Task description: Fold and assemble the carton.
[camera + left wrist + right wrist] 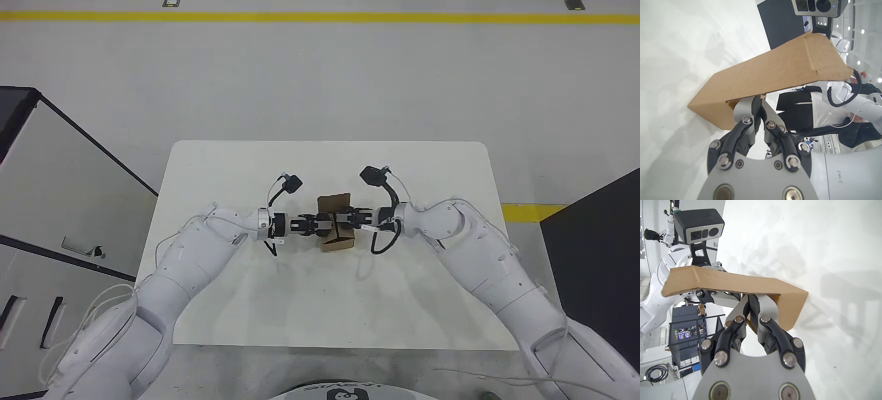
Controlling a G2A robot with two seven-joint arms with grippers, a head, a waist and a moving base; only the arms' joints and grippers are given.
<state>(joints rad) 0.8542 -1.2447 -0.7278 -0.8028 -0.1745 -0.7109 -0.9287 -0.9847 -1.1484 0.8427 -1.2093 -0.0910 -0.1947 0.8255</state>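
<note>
A small brown carton [336,231] stands partly formed at the middle of the white table [220,180], one flap raised toward the far side. My left gripper [311,227] meets it from the left and is shut at an open side of the carton [772,75]; its fingertips [758,108] reach in under the panel's edge. My right gripper [352,222] meets it from the right, shut and reaching in at the opposite side of the carton [745,283], with the black pads [753,308] closed on each other. The carton's lower corner rests on the table.
A dark cabinet [40,180] stands off the table's left side and another dark block [600,260] off its right. Bare table surface lies all round the carton. A yellow floor line [320,16] runs behind the table.
</note>
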